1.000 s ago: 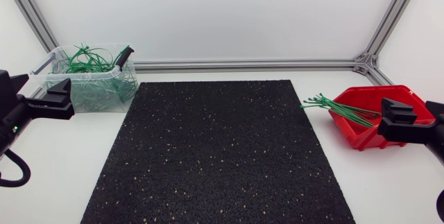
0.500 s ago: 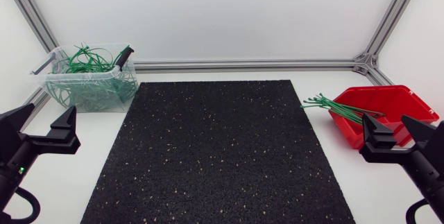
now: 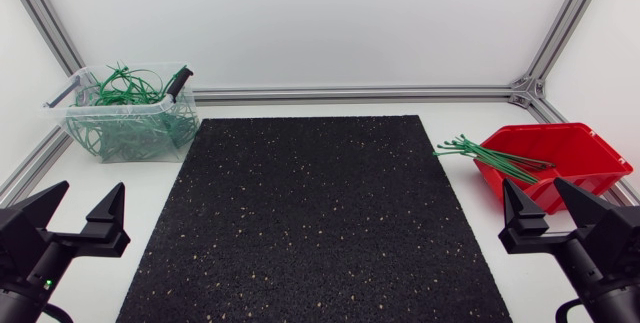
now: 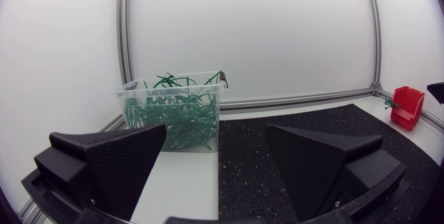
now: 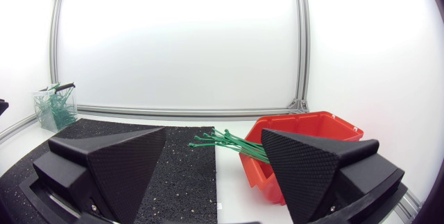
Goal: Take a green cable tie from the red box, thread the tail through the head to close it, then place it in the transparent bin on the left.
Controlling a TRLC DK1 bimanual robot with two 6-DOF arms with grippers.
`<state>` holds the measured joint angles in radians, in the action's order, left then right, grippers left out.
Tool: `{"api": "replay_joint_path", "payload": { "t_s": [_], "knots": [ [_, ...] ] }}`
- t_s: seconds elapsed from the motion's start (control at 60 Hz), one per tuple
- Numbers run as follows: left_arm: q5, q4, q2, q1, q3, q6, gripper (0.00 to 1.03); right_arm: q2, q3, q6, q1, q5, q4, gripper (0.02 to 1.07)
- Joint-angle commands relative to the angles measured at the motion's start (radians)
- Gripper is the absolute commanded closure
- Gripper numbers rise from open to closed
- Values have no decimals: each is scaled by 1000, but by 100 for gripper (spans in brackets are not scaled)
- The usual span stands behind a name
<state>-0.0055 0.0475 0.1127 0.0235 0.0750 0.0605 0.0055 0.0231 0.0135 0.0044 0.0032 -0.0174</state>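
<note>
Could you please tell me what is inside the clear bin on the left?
The clear bin holds a tangle of green cable ties, some looping above the rim. Its floor is hidden beneath them.

Glossy plastic box point(image 3: 590, 153), rough speckled mat point(image 3: 310, 213)

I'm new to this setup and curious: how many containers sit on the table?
2. The transparent bin holding looped green ties stands at the far left corner; the red box sits at the right, straight green ties poking over its rim.
</note>
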Motion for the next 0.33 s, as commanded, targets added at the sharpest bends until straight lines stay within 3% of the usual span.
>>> {"api": "replay_joint_path", "payload": {
  "t_s": [0.0, 0.317],
  "knots": [
    [4, -15, -45, -12, -40, -38, 3, -6, -23, -14, -4, -3, 17, 7],
    [6, -47, -113, -23, -75, -60, 3, -6, -23, -14, -4, -3, 17, 7]
  ]
}}
